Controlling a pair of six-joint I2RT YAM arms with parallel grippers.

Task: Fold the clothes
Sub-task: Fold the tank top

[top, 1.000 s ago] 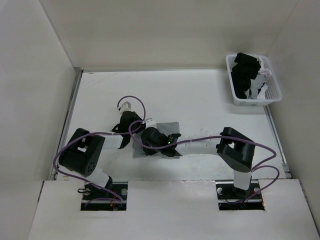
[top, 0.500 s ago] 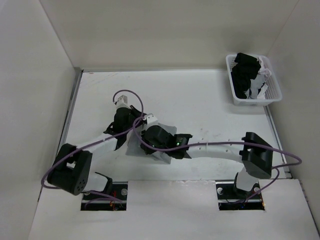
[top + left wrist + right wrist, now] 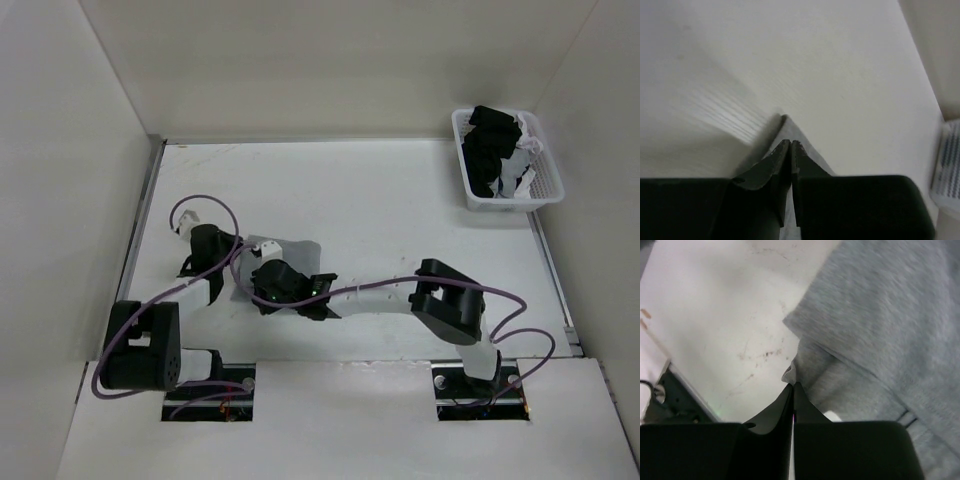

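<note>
The left arm (image 3: 195,290) and right arm (image 3: 375,298) hide most of the tank top (image 3: 298,248) from above. We cannot see its straps.

The tank top (image 3: 290,248) lies on the table (image 3: 400,200), left of the middle and nearer the front edge than the back; the left gripper (image 3: 791,145) sits at its left edge; the right gripper (image 3: 792,386) sits at its near edge, just right of the left one; the basket (image 3: 512,206) stands in the far right corner, well apart from the tank top; a heap of garments (image 3: 490,150) lies in the basket.
</note>
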